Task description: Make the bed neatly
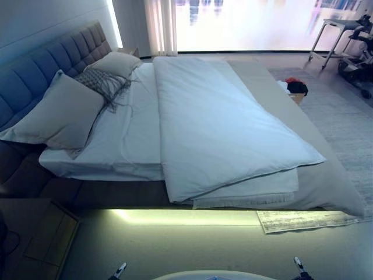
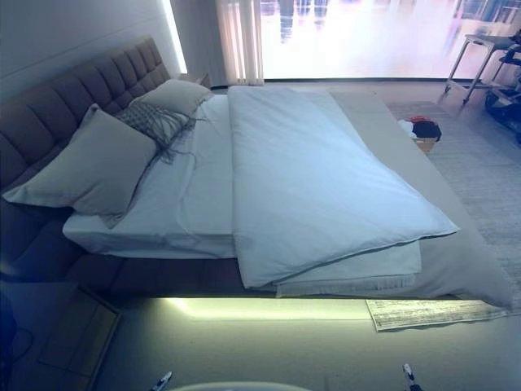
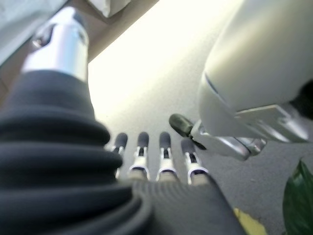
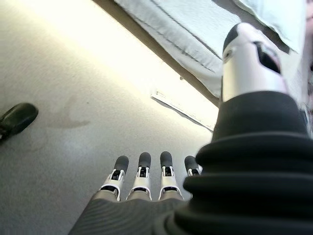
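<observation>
— What do we see of the bed [image 1: 93, 192] from where we stand?

— We see it side-on, its padded headboard [image 1: 52, 55] at the far left. The pale duvet [image 1: 221, 128] lies spread over the foot half of the bed, its upper edge folded back short of the pillows, its nearest corner draped over the bed's side. Under that corner a second layer, a folded blanket [image 1: 250, 189], shows, and below both a grey bedspread [image 1: 326, 181] runs down off the foot end.

— And toward the headboard?

— Bare white sheet [image 1: 128, 134] between duvet and pillows. A large pillow [image 1: 58, 114] leans at the headboard nearest us, a smaller pillow [image 1: 116, 62] lies beyond it, and a grey fringed throw [image 1: 105, 84] sits between the two, touching both.

— The hands?

— Both hang low in front of the bed, over the floor, touching nothing. The left hand [image 3: 146, 161] has its fingers straight in a row, thumb apart — holding nothing. The right hand [image 4: 151, 174] is the same: straight fingers, thumb raised aside, nothing in it.

— Anything else near the bed?

— A pale rug [image 1: 309, 220] pokes out from under the bed's foot corner, and off the foot end of the bed a small basket [image 1: 296, 88] holds dark and red things.
</observation>
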Available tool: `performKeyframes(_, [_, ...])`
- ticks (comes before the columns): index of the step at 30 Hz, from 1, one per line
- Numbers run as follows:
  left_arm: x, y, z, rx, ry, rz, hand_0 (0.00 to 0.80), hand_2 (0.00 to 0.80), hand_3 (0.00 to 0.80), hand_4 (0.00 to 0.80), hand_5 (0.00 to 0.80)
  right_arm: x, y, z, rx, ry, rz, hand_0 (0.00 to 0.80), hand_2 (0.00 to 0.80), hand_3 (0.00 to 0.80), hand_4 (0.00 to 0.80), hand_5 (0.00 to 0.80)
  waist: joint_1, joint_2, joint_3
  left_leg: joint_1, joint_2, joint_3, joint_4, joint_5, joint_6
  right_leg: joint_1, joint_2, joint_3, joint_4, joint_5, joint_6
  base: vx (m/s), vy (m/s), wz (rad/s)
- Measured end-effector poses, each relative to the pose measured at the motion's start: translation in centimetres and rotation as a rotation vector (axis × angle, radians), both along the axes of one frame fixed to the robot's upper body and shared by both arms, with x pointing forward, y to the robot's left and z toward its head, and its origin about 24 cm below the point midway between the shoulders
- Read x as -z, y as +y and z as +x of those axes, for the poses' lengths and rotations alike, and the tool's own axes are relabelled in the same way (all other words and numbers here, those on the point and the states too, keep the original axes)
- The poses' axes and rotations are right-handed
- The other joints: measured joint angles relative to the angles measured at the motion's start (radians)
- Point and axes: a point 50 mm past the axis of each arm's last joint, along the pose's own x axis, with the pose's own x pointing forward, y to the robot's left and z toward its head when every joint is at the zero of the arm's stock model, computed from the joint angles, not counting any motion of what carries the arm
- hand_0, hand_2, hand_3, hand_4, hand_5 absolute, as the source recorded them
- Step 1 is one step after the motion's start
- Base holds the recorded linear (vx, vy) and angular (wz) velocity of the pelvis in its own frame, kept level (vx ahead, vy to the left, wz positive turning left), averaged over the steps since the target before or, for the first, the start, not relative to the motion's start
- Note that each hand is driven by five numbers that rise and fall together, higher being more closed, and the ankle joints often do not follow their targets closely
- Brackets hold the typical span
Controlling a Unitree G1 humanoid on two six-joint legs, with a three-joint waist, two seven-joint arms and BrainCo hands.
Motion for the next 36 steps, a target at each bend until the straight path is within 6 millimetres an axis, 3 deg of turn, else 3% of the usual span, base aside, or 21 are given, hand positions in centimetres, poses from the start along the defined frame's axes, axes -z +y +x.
performKeyframes(21, [0.1,-0.1,-0.9,0.082,0.046,0.01,0.0,0.0,0.0,0.0,0.0,0.7,1.6,-0.3,-0.072,0.03,0.083,0.0,0.0,0.0,0.0,0.0,0.001,0.006,0.007,-0.002,0.003,0.009,0.031,-0.005,-0.008,-0.006,0.002,0.01,0.005,-0.005,0.001,0.043,-0.044,-0.01])
performKeyframes(23, [0.2,-0.3,-1.3,0.075,0.063,0.004,0.0,0.0,0.0,0.0,0.0,0.7,1.6,0.4,-0.1,0.033,0.075,0.0,0.0,0.0,0.0,0.0,0.003,0.014,0.029,-0.022,0.012,0.007,0.108,-0.033,-0.017,-0.009,0.01,0.015,0.029,-0.021,-0.01,0.027,-0.138,-0.07])
performKeyframes(24, [0.1,0.0,-0.9,0.067,0.056,0.015,0.0,0.0,0.0,0.0,0.0,0.9,2.4,1.3,-0.125,0.027,0.09,0.0,0.0,0.0,0.0,0.0,0.0,-0.016,0.055,-0.098,0.01,-0.003,0.256,-0.048,-0.039,-0.035,-0.01,0.031,0.07,-0.044,-0.026,0.017,-0.101,-0.02])
performKeyframes(26, [0.1,-0.1,-0.3,0.054,0.043,0.013,0.0,0.0,0.0,0.0,0.0,1.0,3.4,2.6,-0.164,0.025,0.104,0.0,0.0,0.0,0.0,0.0,0.008,-0.051,0.097,-0.258,0.002,-0.042,0.545,0.004,-0.101,-0.055,-0.031,0.041,0.1,-0.052,-0.045,0.122,0.042,-0.15])
performKeyframes(27, [0.3,-0.7,-0.5,0.052,0.05,-0.006,0.0,0.0,0.0,0.0,0.0,1.0,3.2,2.6,-0.182,0.04,0.091,0.0,0.0,0.0,0.0,0.0,0.011,-0.055,0.106,-0.297,0.009,-0.05,0.595,0.016,-0.095,-0.05,-0.033,0.041,0.1,-0.046,-0.052,0.238,0.141,-0.3])
performKeyframes(29, [0.6,-2.1,-1.1,0.045,0.071,-0.045,0.0,0.0,0.0,0.0,0.0,0.9,2.7,2.2,-0.174,0.072,0.066,0.0,0.0,0.0,0.0,0.0,0.026,-0.025,0.111,-0.302,0.029,-0.047,0.53,0.01,-0.101,-0.042,-0.016,0.039,0.099,-0.047,-0.054,0.321,0.144,-0.2])
performKeyframes(32, [0.8,-2.9,-1.3,0.041,0.083,-0.062,0.0,0.0,0.0,0.0,0.0,0.8,2.3,2.2,-0.172,0.085,0.065,0.0,0.0,0.0,0.0,0.0,0.028,0.005,0.121,-0.258,0.044,-0.041,0.182,0.021,-0.099,-0.045,0.003,0.048,0.08,-0.047,-0.06,0.413,0.11,-0.06])
performKeyframes(33, [0.8,-2.8,-1.3,0.043,0.088,-0.06,0.0,0.0,0.0,0.0,0.0,0.8,2.3,2.2,-0.165,0.086,0.07,0.0,0.0,0.0,0.0,0.0,0.031,0.006,0.123,-0.237,0.046,-0.053,0.026,0.025,-0.095,-0.039,0.014,0.072,0.055,-0.042,-0.069,0.39,0.074,0.1])
performKeyframes(34, [0.8,-2.8,-1.3,0.042,0.088,-0.06,0.0,0.0,0.0,0.0,0.0,0.7,2.2,2.3,-0.166,0.084,0.071,0.0,0.0,0.0,0.0,0.0,0.034,0.007,0.135,-0.242,0.051,-0.078,-0.003,0.028,-0.098,-0.021,0.023,0.097,0.042,-0.039,-0.068,0.422,0.114,0.0])
performKeyframes(36, [0.8,-2.8,-1.6,0.037,0.092,-0.06,0.0,0.0,0.0,0.0,0.0,0.7,1.9,2.1,-0.148,0.082,0.069,0.0,0.0,0.0,0.0,0.0,0.066,0.007,0.142,-0.22,0.069,-0.08,0.002,0.029,-0.096,0.001,0.027,0.156,0.044,-0.044,-0.056,0.394,0.147,-0.4])
